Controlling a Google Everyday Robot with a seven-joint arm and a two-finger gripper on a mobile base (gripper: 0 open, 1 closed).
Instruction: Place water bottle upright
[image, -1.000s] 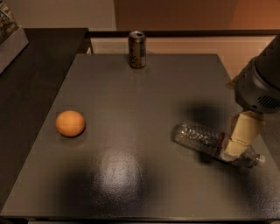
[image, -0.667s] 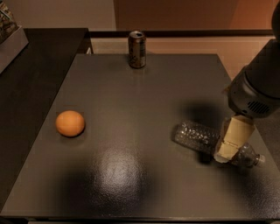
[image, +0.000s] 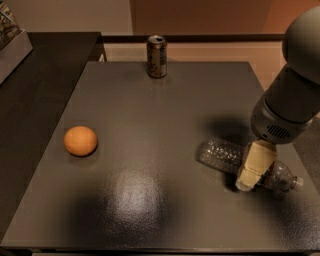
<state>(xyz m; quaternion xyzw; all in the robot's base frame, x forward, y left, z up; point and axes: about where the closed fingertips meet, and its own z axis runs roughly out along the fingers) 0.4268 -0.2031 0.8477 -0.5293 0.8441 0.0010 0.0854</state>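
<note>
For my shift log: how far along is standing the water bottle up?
Done: the gripper is at the water bottle. In hand: it sits over the bottle's middle. Left: the bottle lies on its side on the table, not yet upright.

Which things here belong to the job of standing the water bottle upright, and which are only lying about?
For the job: clear ribbed plastic water bottle lying on its side; beige gripper over its middle.
Lying about: brownish metal drink can, upright at the back; round orange fruit at the left.
</note>
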